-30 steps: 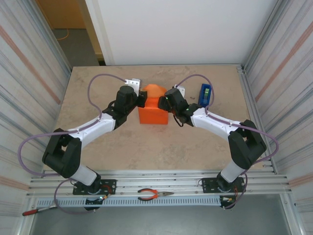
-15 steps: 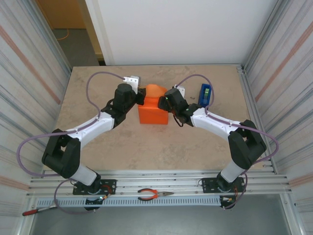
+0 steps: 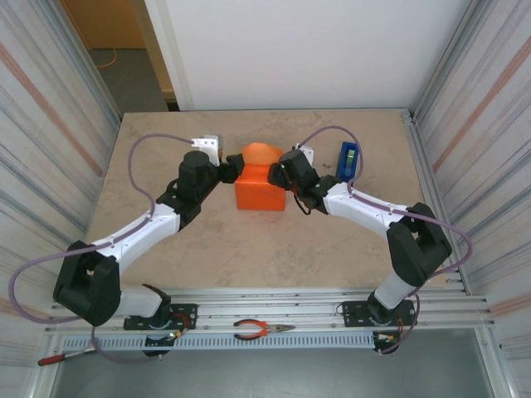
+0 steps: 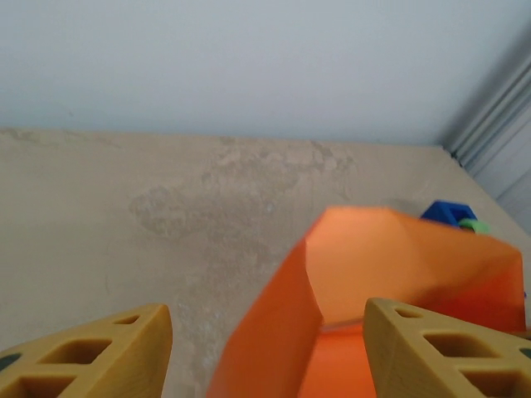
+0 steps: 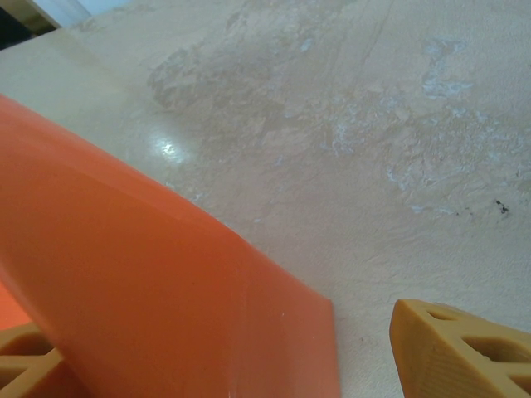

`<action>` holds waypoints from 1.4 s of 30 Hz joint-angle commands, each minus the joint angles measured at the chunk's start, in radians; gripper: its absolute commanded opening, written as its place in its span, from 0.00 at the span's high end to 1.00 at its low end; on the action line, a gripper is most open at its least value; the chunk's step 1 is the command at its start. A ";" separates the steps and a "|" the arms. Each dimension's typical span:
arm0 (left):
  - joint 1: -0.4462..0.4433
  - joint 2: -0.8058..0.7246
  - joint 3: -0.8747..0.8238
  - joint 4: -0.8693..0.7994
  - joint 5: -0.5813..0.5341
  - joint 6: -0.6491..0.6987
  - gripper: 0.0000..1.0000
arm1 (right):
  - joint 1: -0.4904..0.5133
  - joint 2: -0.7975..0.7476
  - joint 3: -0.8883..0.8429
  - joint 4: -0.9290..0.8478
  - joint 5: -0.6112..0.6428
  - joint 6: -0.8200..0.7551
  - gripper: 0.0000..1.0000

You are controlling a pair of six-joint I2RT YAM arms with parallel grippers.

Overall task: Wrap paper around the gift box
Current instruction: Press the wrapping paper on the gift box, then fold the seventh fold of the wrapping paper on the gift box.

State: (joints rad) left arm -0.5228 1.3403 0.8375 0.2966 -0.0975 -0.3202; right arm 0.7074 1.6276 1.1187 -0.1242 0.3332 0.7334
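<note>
The left jaws stand released, spread just beside the left face of the gift box (image 3: 259, 195), which sits mid-bench (image 3: 249, 249) with a paper (image 3: 260, 152) flap rising behind it. The right jaws, also parted, straddle the paper's right edge unclamped. A blue tape dispenser (image 3: 348, 159) stands further right.

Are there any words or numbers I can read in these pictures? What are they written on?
No, there is nothing to read here.
The orange paper is plain, with no print on it.
The blue tape dispenser is too small to tell if it has a label.
The pliers and the table show no writing.
</note>
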 commanded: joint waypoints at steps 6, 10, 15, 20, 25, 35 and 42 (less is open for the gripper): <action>-0.050 0.099 0.016 0.030 -0.037 0.006 0.34 | 0.011 0.045 -0.028 -0.123 -0.027 -0.006 0.23; -0.045 0.141 0.036 0.027 -0.083 0.043 0.34 | 0.010 0.044 -0.025 -0.128 -0.030 -0.009 0.23; -0.008 0.157 0.043 0.024 -0.090 0.046 0.34 | 0.007 0.043 -0.025 -0.131 -0.030 -0.011 0.23; 0.021 0.136 0.048 0.013 -0.082 0.054 0.34 | 0.003 0.041 -0.025 -0.140 -0.031 -0.016 0.24; 0.044 0.108 0.048 0.010 -0.079 0.051 0.34 | 0.002 0.039 -0.025 -0.140 -0.032 -0.013 0.24; 0.026 0.080 0.038 0.025 0.026 0.018 0.33 | 0.003 0.044 -0.014 -0.142 -0.035 -0.018 0.24; -0.020 0.128 0.026 0.042 0.000 0.023 0.33 | 0.003 0.043 -0.009 -0.148 -0.037 -0.024 0.24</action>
State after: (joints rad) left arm -0.5339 1.4509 0.8566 0.3004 -0.0940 -0.2924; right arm 0.7063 1.6287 1.1240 -0.1314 0.3214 0.7326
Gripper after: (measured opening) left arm 0.672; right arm 0.757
